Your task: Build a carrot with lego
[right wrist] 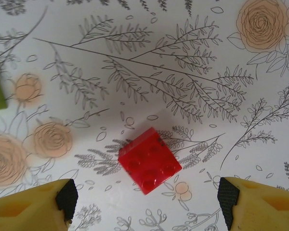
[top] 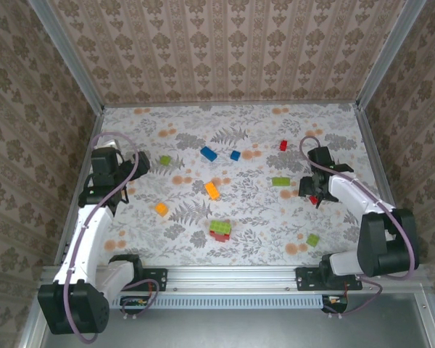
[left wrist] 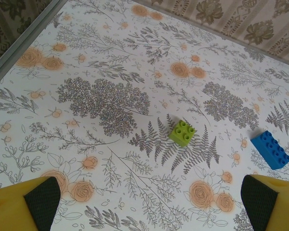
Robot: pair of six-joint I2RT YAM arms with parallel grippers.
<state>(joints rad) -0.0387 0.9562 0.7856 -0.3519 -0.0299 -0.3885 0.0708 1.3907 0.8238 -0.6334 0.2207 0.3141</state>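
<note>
Top, left-wrist and right-wrist views of the brick-assembly scene. The right pincer (right wrist: pixel 148 198) hangs over a red square brick (right wrist: pixel 149 160) that lies studs-up on the flower-patterned bench (top: pixel 261 217). Its jaws stand apart, one on each side of the brick, neither touching it. A green oblong brick (top: pixel 280 181) lies near it, to the left. The left pincer (left wrist: pixel 151 199) hovers at the left of the bench, jaws spread wide and holding nothing. Ahead of it lies a lime-green square brick (left wrist: pixel 182 133), and further right a blue oblong brick (left wrist: pixel 270 149). Loose on the bench elsewhere: a small blue brick (top: pixel 235 155) and a second red brick (top: pixel 283 145) toward the far side, an orange oblong brick (top: pixel 212 190) at centre, a small orange brick (top: pixel 161 209) to its near left, and a small green brick (top: pixel 313 239) at near right. Near centre, a green brick sits on a red one as a two-layer stack (top: pixel 220 230).
</note>
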